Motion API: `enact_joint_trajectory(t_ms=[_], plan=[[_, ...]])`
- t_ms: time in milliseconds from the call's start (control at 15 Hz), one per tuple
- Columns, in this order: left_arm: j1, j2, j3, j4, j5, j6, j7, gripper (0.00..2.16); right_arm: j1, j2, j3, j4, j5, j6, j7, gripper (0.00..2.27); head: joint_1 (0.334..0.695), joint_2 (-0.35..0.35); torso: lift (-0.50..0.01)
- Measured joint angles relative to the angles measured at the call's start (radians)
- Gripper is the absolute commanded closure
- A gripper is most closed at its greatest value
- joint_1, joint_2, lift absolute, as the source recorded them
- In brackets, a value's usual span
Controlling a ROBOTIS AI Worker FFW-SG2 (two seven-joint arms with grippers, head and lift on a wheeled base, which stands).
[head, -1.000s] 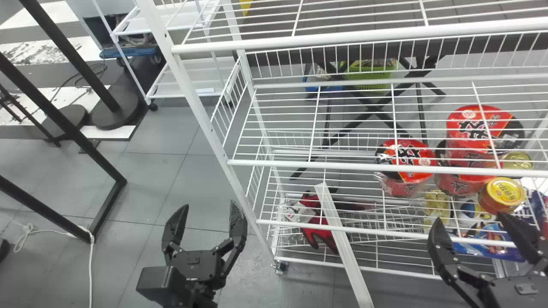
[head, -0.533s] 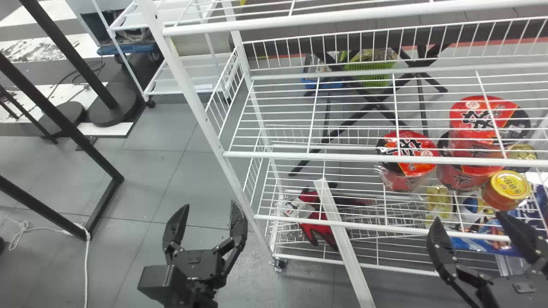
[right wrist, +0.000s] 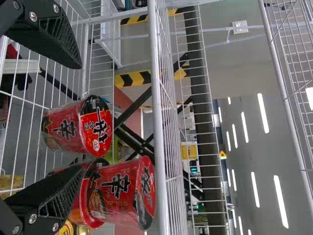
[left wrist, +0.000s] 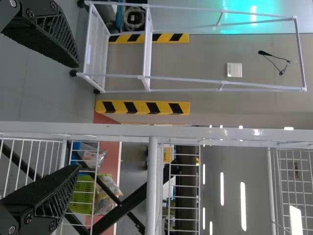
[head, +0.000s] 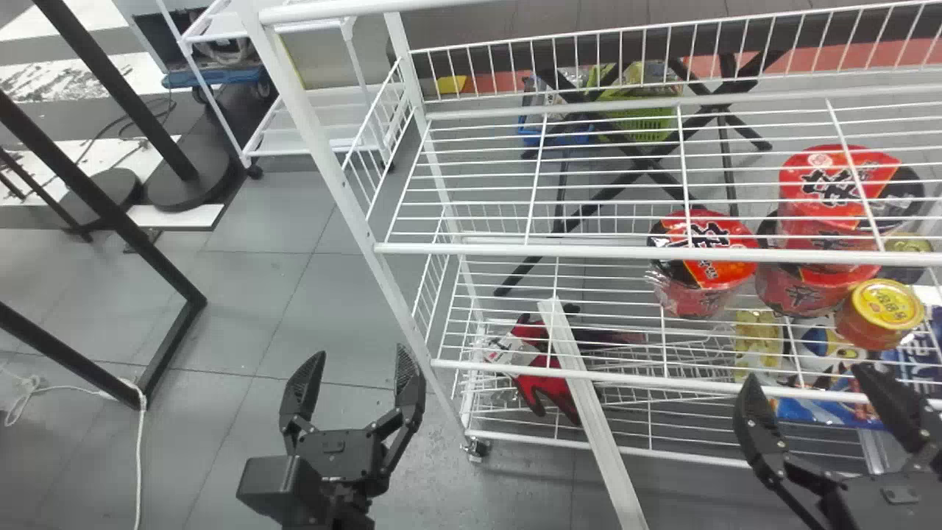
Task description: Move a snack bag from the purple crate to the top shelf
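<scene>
Both spread, left pincer [head: 357, 355], right pincer [head: 807, 372], white rack [head: 515, 251], long axis running left to right

Gray tiled floor [head: 243, 309] is spreading below left gripper [head: 358, 355]; black metal frame [head: 173, 352] is standing left of it; white cart [head: 294, 132] is standing beyond; ceiling lights [right wrist: 263, 112] are glowing beyond right gripper [head: 808, 374].

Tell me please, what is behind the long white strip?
Behind the strip, a red glove-like item shows at its left edge, and the bottom shelf on both sides. What the strip covers cannot be seen.
</scene>
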Motion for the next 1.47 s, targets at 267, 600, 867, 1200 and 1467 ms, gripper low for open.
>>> enact_joint_trajectory(t_ms=[267,600,867,1200,1467], plan=[[0.003,0.000,0.000,0.000,0.000,0.000,0.000,0.08,0.003,0.000,0.000,0.000,0.000,-0.001,0.000,0.08,0.695,0.251,-0.445],[0.004,0.001,0.000,-0.001,0.000,-0.003,0.000,0.08,0.006,0.001,0.000,-0.002,0.002,-0.014,0.006,0.07,0.695,0.252,-0.450],[0.004,0.001,0.000,-0.001,0.000,-0.003,-0.001,0.08,0.007,0.001,0.001,0.007,0.009,-0.057,0.009,0.08,0.695,0.255,-0.450],[0.003,0.000,0.000,0.000,0.000,-0.003,-0.001,0.08,0.015,-0.002,-0.003,0.001,0.009,-0.053,0.018,0.09,0.695,0.255,-0.450],[0.001,0.000,0.000,0.003,0.001,-0.003,-0.001,0.08,0.071,-0.008,-0.047,-0.079,0.000,0.008,0.023,0.09,0.695,0.229,-0.450]])
